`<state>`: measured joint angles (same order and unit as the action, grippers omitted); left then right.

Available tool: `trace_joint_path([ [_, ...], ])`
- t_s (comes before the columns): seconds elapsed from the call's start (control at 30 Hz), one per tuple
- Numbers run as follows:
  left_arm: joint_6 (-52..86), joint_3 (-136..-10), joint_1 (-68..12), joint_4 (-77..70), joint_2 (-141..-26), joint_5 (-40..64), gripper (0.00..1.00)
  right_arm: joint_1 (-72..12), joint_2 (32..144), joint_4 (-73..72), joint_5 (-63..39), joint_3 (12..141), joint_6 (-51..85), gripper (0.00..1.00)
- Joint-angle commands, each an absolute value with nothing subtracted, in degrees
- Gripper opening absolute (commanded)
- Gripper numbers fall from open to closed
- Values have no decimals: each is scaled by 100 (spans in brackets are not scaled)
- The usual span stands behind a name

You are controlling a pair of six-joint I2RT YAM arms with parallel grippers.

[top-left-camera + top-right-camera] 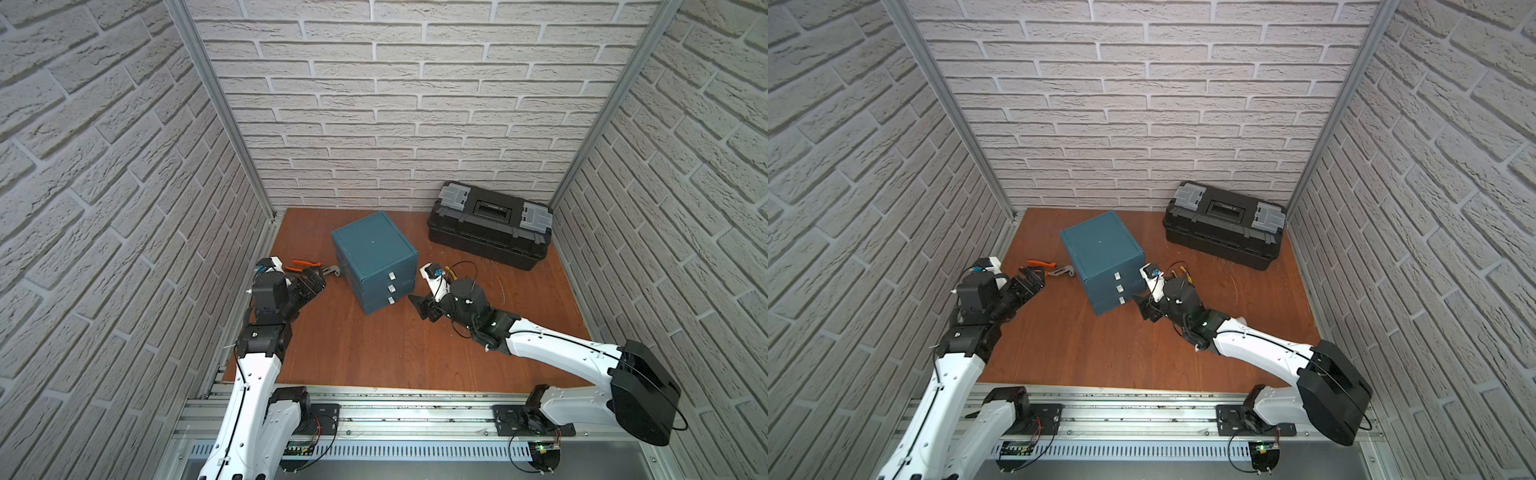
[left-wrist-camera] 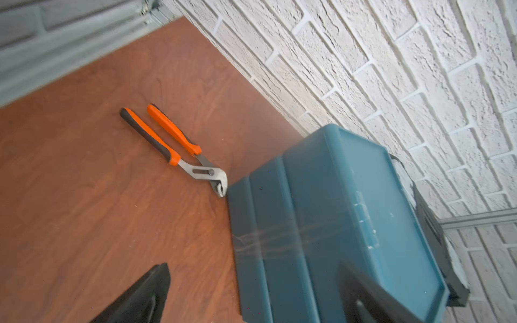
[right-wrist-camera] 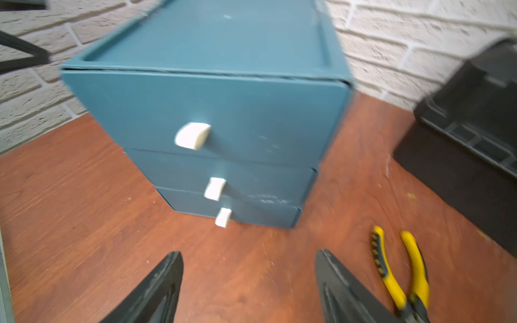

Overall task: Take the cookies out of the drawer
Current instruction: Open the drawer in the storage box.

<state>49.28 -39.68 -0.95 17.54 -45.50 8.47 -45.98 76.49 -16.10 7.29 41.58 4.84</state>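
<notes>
Left gripper [image 1: 317,279] hangs well above the left part of the wooden table [image 1: 365,357]. Its jaws are spread wide and hold nothing, and it points toward the side of the drawer unit [image 1: 374,245]. Just beyond its fingertips the orange-handled pliers [image 2: 193,170] lie flat on the table. Their handles point toward the left wall and their steel head is just beside the unit's lower corner; whether they touch cannot be told. The teal drawer unit stands upright mid-table, turned at a slant to the table's front edge. Its three drawers [image 3: 251,120] are all pushed in, each with a white handle [image 3: 192,136], so the cookies are out of sight, and which drawer has them cannot be told. Right gripper [image 3: 249,279] sits close in front of the drawers, well above the table, jaws well apart and empty. To its right lie the yellow-handled pliers [image 3: 416,263]. Farther back on the right, a closed black toolbox [image 1: 490,226] rests near the back wall.
</notes>
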Motion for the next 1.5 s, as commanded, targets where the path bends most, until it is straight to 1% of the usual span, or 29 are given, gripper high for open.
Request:
trace_joint_path([
  [0.0, 5508, -4178, -475, 1433, -4700, 882, 97, -4893, 7926, -2685, 1210, 4323, 217, 74],
  [0.07, 5722, -4272, -736, 1300, -4791, 703, 96, -5018, 8159, -2906, 1420, 4418, 247, 71],
  [0.23, 6206, -4350, -1220, 1002, -4992, 434, 93, -5163, 8565, -3366, 1661, 4589, 396, 69],
  [0.33, 6420, -4360, -1408, 819, -5129, 350, 85, -5177, 8715, -3466, 1777, 4683, 449, 67],
  [0.47, 6602, -4409, -1576, 675, -5329, 303, 83, -5177, 8879, -3511, 1805, 4829, 449, 65],
  [0.6, 6705, -4442, -1647, 518, -5494, 340, 81, -5176, 9029, -3572, 1863, 4945, 494, 61],
  [0.93, 6800, -4453, -1686, 334, -5704, 437, 76, -5172, 9285, -3578, 2135, 5124, 583, 49],
  [1.2, 6844, -4455, -1714, 275, -5782, 460, 71, -5176, 9369, -3617, 2137, 5201, 546, 40],
  [1.47, 6965, -4438, -1825, 50, -5937, 492, 68, -5176, 9438, -3593, 2155, 5264, 567, 31],
])
